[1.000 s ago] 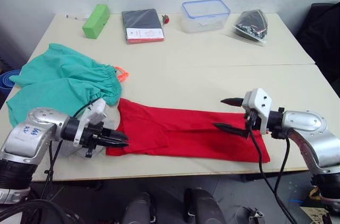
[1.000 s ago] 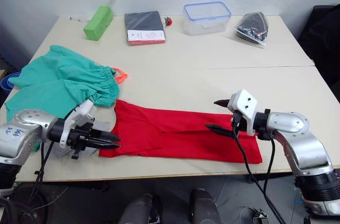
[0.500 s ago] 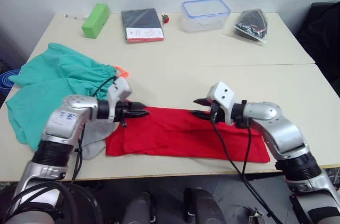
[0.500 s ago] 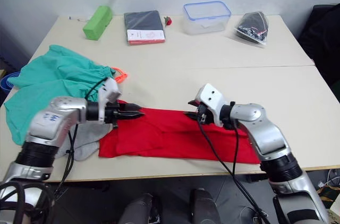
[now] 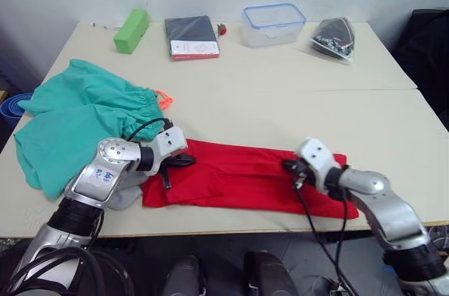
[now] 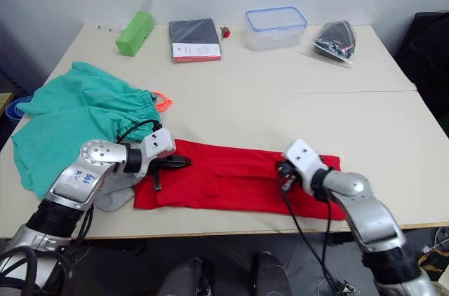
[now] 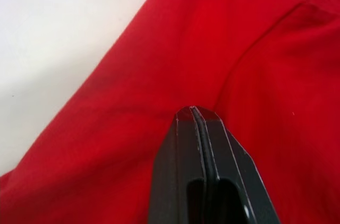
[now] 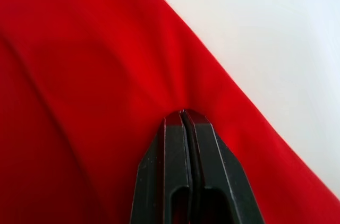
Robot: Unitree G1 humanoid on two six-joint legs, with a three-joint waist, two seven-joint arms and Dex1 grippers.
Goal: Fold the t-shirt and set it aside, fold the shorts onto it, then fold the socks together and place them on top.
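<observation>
Wrist views: both grippers (image 7: 195,111) (image 8: 183,113) pressing on t-shirt (image 5: 238,177)

Counted on the surface (image 5: 280,92): one t-shirt (image 5: 238,180), one shorts (image 5: 77,124), one green block (image 5: 130,30), one dark packet (image 5: 191,36), one clear lidded container (image 5: 273,24), one filled plastic bag (image 5: 334,35). Two grippers are counted, left (image 5: 184,161) and right (image 5: 289,166).
</observation>
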